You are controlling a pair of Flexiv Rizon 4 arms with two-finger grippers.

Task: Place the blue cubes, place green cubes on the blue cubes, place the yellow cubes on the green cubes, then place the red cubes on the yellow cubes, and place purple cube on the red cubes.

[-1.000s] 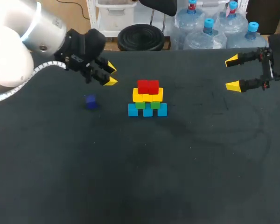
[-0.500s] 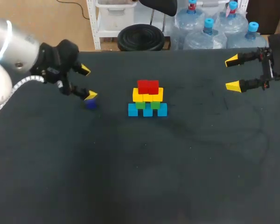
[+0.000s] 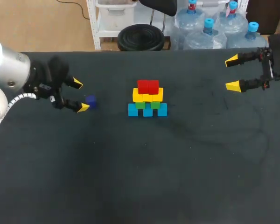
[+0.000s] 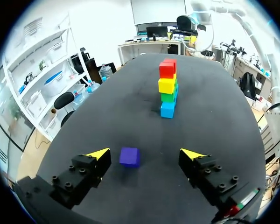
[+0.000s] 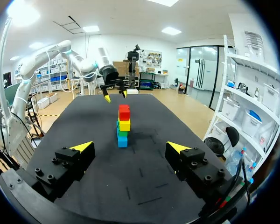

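A stack stands mid-table: blue cubes (image 3: 148, 110) at the bottom, then green (image 3: 147, 105), yellow (image 3: 148, 95) and red cubes (image 3: 148, 86). The purple cube (image 3: 90, 101) lies alone on the table, left of the stack. My left gripper (image 3: 80, 95) is open and low just left of it. In the left wrist view the purple cube (image 4: 129, 157) sits between the tips of the gripper (image 4: 147, 154), nearer one finger and touching neither, with the stack (image 4: 168, 88) further ahead. My right gripper (image 3: 232, 73) hangs open and empty at the back right, facing the stack (image 5: 123, 126).
The black table (image 3: 177, 163) carries only the stack and the purple cube. Its back edge (image 3: 196, 50) runs just behind my right gripper.
My left arm swung left and toward the table's front, coming down beside the purple cube, and its fingers spread wide. The cube, the stack and my right arm stayed put.
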